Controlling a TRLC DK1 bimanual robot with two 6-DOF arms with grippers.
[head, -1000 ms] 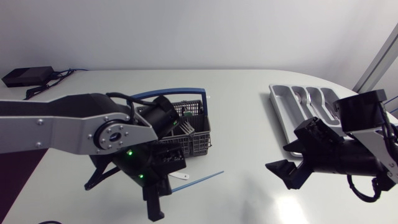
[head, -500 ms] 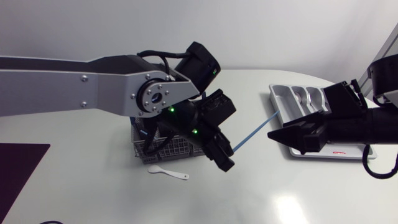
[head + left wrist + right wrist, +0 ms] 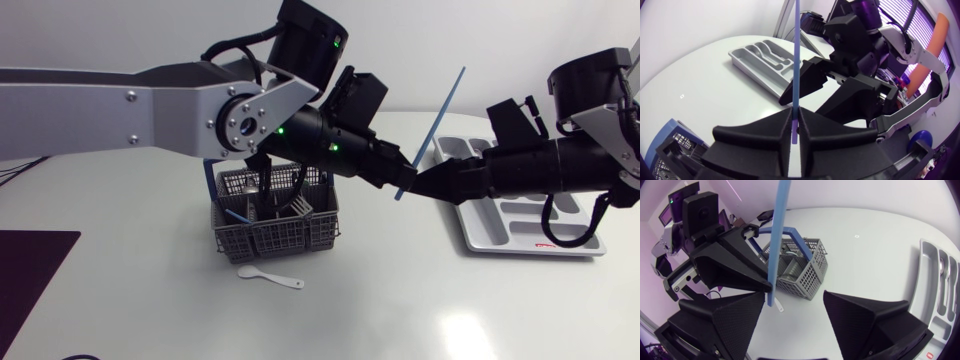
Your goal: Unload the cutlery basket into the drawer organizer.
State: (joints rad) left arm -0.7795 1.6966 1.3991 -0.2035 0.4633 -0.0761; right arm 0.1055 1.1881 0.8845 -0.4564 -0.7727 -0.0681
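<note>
Blue stick (image 3: 441,118) is pinched in your left claw (image 3: 400,184); right claw (image 3: 794,299) gapes wide, stick off-centre. Centre it in the gap before you clamp.

A white table (image 3: 400,310) with a rounded edge fills the head view. Its matte top carries 1 soft patch of glare (image 3: 458,325) near the table's front edge. Behind the table, a plain pale-grey wall (image 3: 120,30) runs the full width with no visible fittings. Off the table's front left corner lies a dark, flat surface (image 3: 25,275), and whether it is floor or a mat cannot be told. In the left wrist view, the table's curved far edge meets the same bare wall (image 3: 690,30), and a window with slatted blinds (image 3: 922,12) stands beyond the table. In the right wrist view, 1 small dark mark (image 3: 856,236) dots the tabletop.
</note>
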